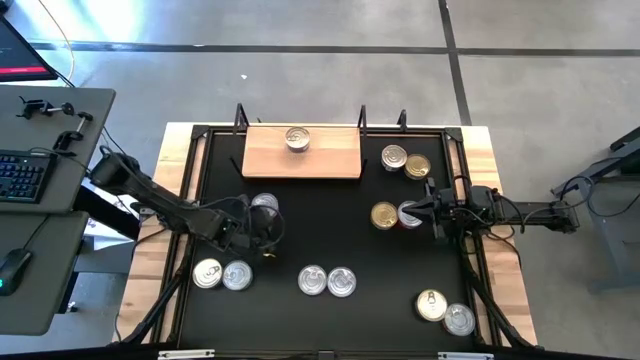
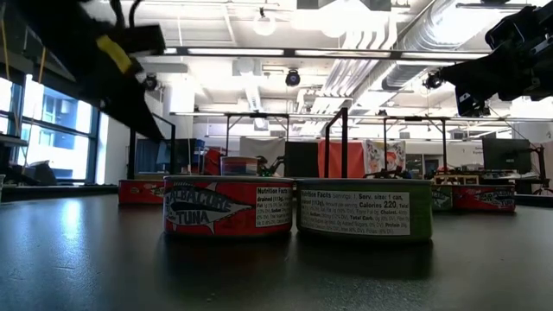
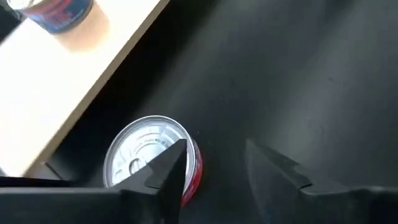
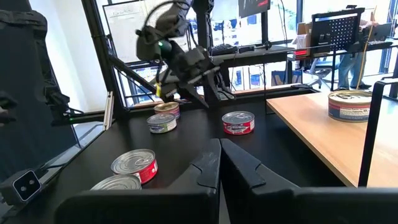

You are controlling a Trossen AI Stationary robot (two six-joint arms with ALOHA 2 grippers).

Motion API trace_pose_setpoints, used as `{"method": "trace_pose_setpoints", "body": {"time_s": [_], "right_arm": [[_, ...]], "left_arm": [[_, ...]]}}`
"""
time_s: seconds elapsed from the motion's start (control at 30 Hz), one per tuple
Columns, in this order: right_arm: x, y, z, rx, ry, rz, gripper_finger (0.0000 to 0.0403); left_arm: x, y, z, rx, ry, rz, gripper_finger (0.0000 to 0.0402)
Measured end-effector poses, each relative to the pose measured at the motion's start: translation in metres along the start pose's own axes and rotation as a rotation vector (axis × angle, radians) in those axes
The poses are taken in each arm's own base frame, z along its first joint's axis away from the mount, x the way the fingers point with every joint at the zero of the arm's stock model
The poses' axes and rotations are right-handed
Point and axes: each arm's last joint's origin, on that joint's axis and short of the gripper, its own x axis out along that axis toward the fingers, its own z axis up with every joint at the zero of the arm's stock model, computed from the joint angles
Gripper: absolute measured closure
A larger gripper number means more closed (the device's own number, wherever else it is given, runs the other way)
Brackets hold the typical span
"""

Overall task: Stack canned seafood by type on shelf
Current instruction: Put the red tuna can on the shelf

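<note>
The shelf (image 1: 300, 155) is a light wooden board at the table's far side, with one silver-topped can (image 1: 297, 138) standing on it. The other canned seafood stands scattered on the black table. My left gripper (image 3: 227, 168) hovers open at the table's left middle, nothing between its fingers. A red-sided, silver-topped can (image 3: 149, 152) stands on the table just beside one finger, on the shelf's side. In the right wrist view this can (image 4: 238, 122) stands close to the left gripper. My right gripper (image 4: 221, 155) is shut and level at the table's right, next to two cans (image 1: 384, 215).
Pairs of cans stand near the front left (image 1: 222, 274), front middle (image 1: 327, 282) and front right (image 1: 445, 312), and one pair right of the shelf (image 1: 405, 161). A black frame (image 1: 190, 180) rims the table. A desk with a keyboard (image 1: 22, 175) stands to the left.
</note>
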Motion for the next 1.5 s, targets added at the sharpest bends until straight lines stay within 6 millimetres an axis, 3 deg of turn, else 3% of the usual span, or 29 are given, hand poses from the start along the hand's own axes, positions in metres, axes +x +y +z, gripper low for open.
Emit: {"method": "trace_pose_setpoints", "body": {"time_s": [0.1,0.23,0.57,0.87,1.1,1.5], "right_arm": [[0.0,0.0,0.0,0.0,0.0,0.0,0.0402],[0.0,0.0,0.0,0.0,0.0,0.0,0.0402],[0.0,0.0,0.0,0.0,-0.001,0.0,0.0402],[0.0,0.0,0.0,0.0,0.0,0.0,0.0402],[0.0,0.0,0.0,0.0,0.0,0.0,0.0402],[0.0,0.0,0.0,0.0,0.0,0.0,0.0402]], "left_arm": [[0.015,0.004,-0.01,0.006,-0.01,-0.016,0.0214],[0.031,0.007,-0.018,0.114,-0.077,-0.041,0.0217],[0.051,0.024,-0.034,0.18,-0.041,0.012,0.0255],[0.066,0.018,-0.04,0.269,-0.006,-0.001,0.0321],[0.062,0.005,-0.033,0.323,-0.019,-0.066,0.0394],[0.037,-0.028,0.004,0.404,-0.112,-0.254,0.0401]]}}
